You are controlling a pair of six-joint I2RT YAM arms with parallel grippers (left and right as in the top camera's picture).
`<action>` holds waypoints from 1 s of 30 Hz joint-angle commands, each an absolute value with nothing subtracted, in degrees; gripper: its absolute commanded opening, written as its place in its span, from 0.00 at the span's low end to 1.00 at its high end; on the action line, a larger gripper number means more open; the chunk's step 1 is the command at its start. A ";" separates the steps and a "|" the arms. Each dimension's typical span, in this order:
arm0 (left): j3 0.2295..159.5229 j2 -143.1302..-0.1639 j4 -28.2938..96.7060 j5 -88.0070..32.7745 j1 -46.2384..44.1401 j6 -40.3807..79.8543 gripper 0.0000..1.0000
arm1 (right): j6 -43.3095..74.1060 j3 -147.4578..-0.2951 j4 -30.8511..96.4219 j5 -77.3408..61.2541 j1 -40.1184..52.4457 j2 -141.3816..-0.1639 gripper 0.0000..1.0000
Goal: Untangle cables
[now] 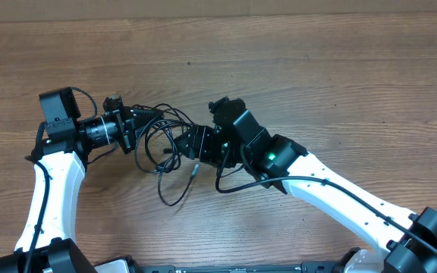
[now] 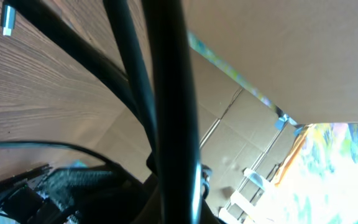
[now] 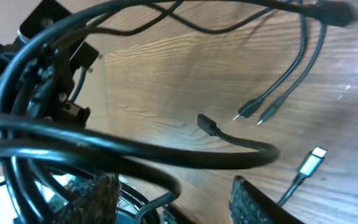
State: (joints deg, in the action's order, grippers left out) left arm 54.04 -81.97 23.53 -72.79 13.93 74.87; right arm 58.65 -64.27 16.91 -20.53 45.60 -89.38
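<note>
Overhead | left tool [image 1: 133, 125] pinching cables [image 1: 165, 149] | wooden table [image 1: 317, 61]

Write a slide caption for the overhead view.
Two arms flank a tangle of thin black cables held above a wooden table: left gripper shut on strands, right gripper open at the knot.
</note>
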 commanded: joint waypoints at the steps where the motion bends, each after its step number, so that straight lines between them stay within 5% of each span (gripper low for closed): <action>1: 54.59 -81.32 23.24 -73.10 14.17 75.20 0.04 | 58.96 -64.18 16.01 -19.75 46.57 -89.45 0.50; 5: 54.59 -81.32 23.24 -73.08 14.17 75.20 0.04 | 58.96 -64.18 16.12 -19.14 46.57 -89.49 0.42; 24: 54.59 -81.32 23.27 -73.47 14.11 76.93 0.04 | 62.22 -64.16 15.38 -10.98 50.30 -90.19 0.41; 30: 54.59 -81.32 23.22 -73.30 12.69 76.95 0.04 | 64.75 -64.16 14.15 -10.70 50.30 -93.14 0.15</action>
